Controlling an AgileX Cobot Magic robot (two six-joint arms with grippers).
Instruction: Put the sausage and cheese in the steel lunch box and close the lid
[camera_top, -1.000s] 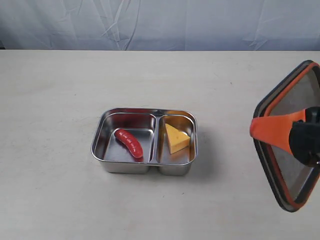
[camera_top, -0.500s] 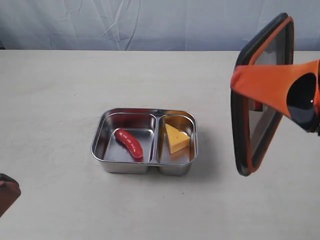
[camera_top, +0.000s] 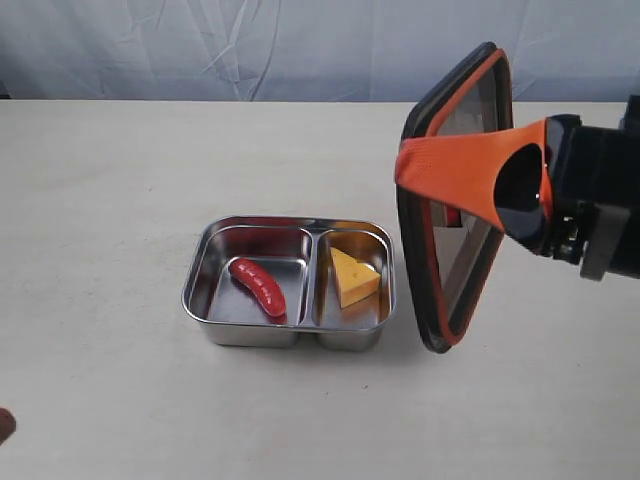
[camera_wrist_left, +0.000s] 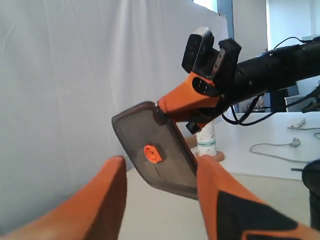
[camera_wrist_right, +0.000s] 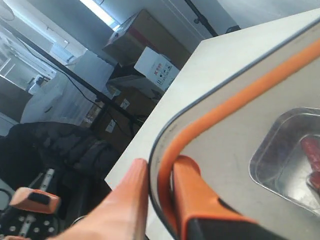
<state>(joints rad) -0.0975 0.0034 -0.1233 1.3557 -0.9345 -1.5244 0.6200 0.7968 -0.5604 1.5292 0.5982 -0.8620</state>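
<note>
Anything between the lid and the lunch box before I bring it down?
Nothing visible. The lid hangs tilted beside the steel lunch box, whose top is open; the sausage and cheese lie inside.

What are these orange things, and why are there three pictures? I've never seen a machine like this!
It is a robot with two arms. Each arm ends in an orange two-fingered pincher called an end effector. The big picture comes from a camera watching the table. On it stands a steel lunch box, with a red sausage in one half and yellow cheese in the other. The right end effector pinches the edge of the dark lid and holds it tilted in the air beside the box. The other two pictures come from small cameras on the wrists. One shows the left end effector, open and empty, facing the lid. The other looks along the right end effector clamped on the lid's rim.
</note>
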